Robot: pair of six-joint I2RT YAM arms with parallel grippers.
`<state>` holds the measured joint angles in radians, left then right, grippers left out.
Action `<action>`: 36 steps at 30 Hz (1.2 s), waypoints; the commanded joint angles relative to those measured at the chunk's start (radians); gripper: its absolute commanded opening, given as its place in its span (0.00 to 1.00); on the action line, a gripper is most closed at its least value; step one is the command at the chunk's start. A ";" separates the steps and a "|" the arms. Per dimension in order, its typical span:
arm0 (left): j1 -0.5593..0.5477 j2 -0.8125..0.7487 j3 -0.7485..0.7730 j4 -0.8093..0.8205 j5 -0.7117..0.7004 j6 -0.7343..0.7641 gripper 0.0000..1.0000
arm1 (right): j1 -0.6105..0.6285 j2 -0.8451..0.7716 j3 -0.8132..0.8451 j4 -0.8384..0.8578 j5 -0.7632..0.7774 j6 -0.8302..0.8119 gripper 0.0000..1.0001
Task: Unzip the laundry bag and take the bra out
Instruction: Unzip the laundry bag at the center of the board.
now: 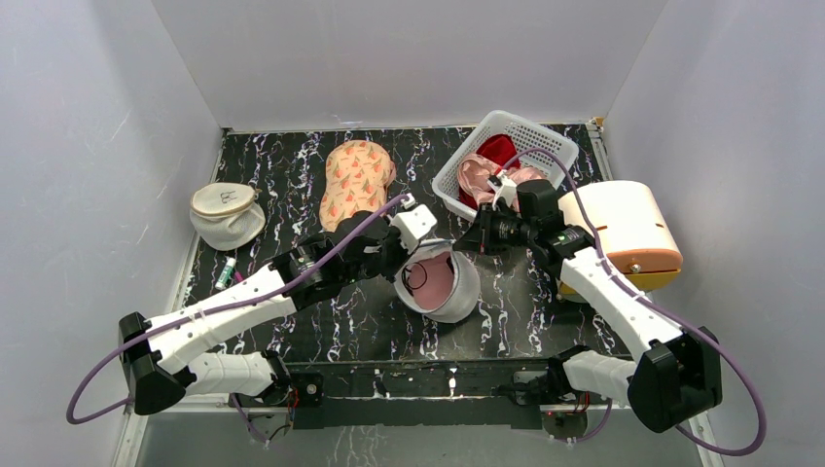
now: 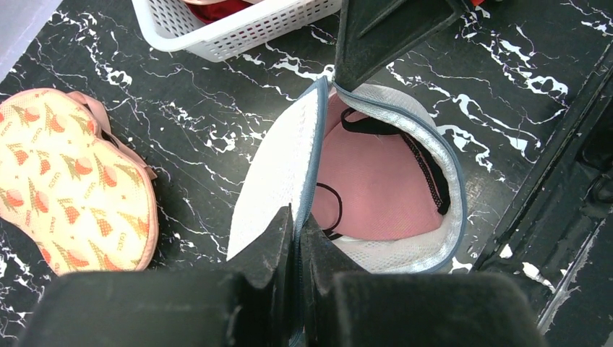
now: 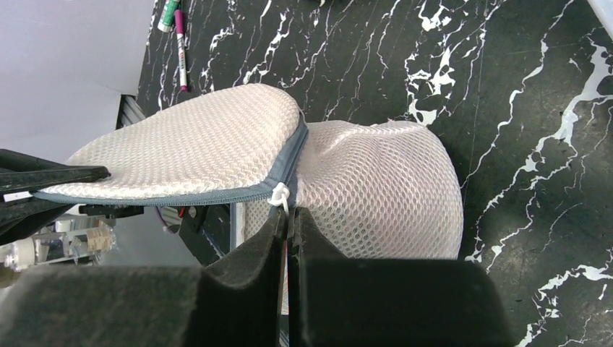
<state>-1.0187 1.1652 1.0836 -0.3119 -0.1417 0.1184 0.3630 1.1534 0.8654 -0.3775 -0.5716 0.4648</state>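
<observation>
The laundry bag (image 1: 465, 292), a round white mesh pouch with a grey zip, sits mid-table with its lid (image 2: 278, 163) lifted like a flap. Inside shows the bra (image 2: 376, 191), a pinkish moulded cup with thin black straps. My left gripper (image 2: 298, 220) is shut on the zip edge of the lid and holds it up. My right gripper (image 3: 289, 213) is shut on the white zip pull (image 3: 279, 193) at the far side of the bag (image 3: 376, 188). From above, both grippers (image 1: 428, 243) (image 1: 465, 240) meet at the bag's far rim.
A white basket (image 1: 530, 126) at the back right holds pink satin and red cloth. A peach patterned pouch (image 1: 355, 180) lies behind the bag. Another mesh pouch with a cream top (image 1: 226, 212) and a pen (image 1: 227, 270) lie left. A cream and yellow block (image 1: 627, 229) stands right.
</observation>
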 commanded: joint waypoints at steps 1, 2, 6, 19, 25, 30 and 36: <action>0.004 -0.010 0.011 -0.052 -0.061 -0.029 0.00 | -0.041 -0.024 -0.024 0.063 -0.017 -0.043 0.00; 0.003 0.001 0.015 -0.067 -0.064 -0.035 0.00 | -0.042 -0.031 -0.031 0.075 -0.046 -0.039 0.00; 0.003 0.038 0.043 -0.102 -0.056 -0.053 0.08 | -0.037 -0.052 -0.047 0.085 -0.128 -0.048 0.00; -0.035 0.142 0.149 -0.137 -0.007 -0.112 0.60 | 0.071 -0.088 -0.035 0.160 -0.203 0.033 0.00; -0.061 0.180 0.148 -0.141 -0.013 -0.095 0.61 | 0.097 -0.104 -0.042 0.159 -0.191 0.052 0.00; -0.069 0.173 0.118 -0.115 -0.017 -0.103 0.62 | 0.099 -0.107 -0.037 0.149 -0.192 0.049 0.00; -0.070 0.189 0.109 -0.119 -0.062 -0.086 0.46 | 0.100 -0.112 -0.032 0.142 -0.192 0.049 0.00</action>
<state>-1.0840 1.3533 1.1961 -0.4263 -0.1585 0.0162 0.4572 1.0756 0.8036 -0.2844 -0.7551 0.5053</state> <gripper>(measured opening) 0.505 0.009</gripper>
